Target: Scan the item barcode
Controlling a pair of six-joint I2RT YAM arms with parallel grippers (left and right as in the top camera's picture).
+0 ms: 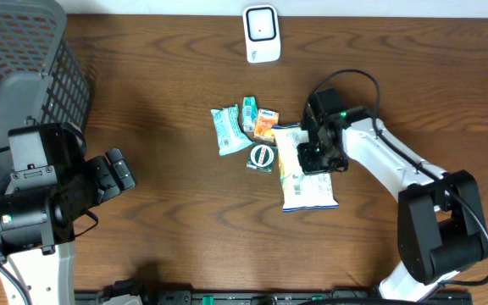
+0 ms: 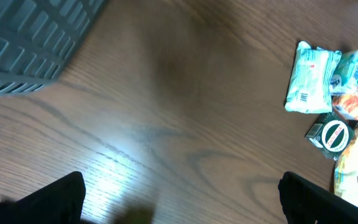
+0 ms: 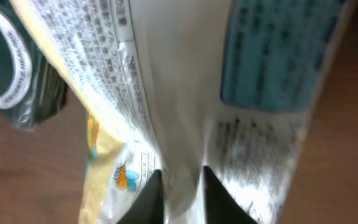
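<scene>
A white and yellow snack bag [image 1: 305, 185] lies flat on the table, right of centre. My right gripper [image 1: 318, 155] is down on its upper half. In the right wrist view the two dark fingers [image 3: 153, 198] are parting at a raised fold of the bag [image 3: 166, 93], so my right gripper [image 3: 182, 186] is opening. The white barcode scanner [image 1: 261, 34] stands at the table's far edge. My left gripper [image 1: 119, 173] hovers at the left, well away from the items. In its own view my left gripper [image 2: 179, 199] stands wide open over bare wood.
Left of the bag lie a teal packet [image 1: 227, 129], a small teal pack [image 1: 249, 112], an orange packet [image 1: 266, 124] and a dark green pack with a round label [image 1: 262, 158]. A grey mesh basket [image 1: 24, 68] fills the far left corner.
</scene>
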